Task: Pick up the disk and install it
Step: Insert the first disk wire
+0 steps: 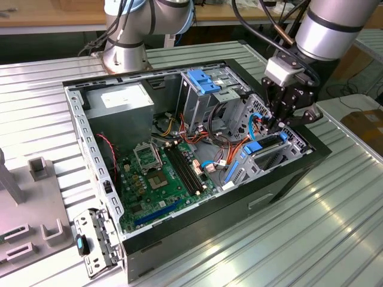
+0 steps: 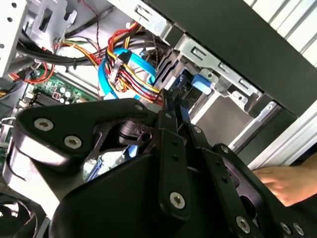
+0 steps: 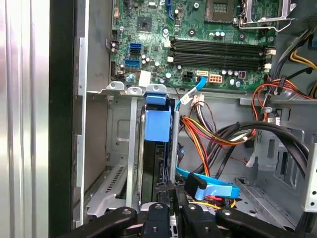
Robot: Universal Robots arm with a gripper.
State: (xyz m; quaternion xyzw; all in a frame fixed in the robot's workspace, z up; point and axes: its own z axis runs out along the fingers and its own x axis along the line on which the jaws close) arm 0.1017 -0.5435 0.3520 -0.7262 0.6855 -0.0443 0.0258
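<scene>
Ribbed metal bench (image 1: 335, 227); open computer case (image 1: 287, 179). Disk (image 3: 157, 126): edge-up in the drive bay near the case wall, blue rails showing. Gripper (image 1: 276, 127): fingers shut at its end. Likely rigid, weighty, shock-sensitive; best held by the rails.

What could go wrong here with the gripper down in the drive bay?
1. The gripper sits close to the bundled cables; a sideways move might snag them.
2. The disk stands on edge in its metal bay; slight tilt could jam its blue rails.
3. A hand is near the arm.
</scene>
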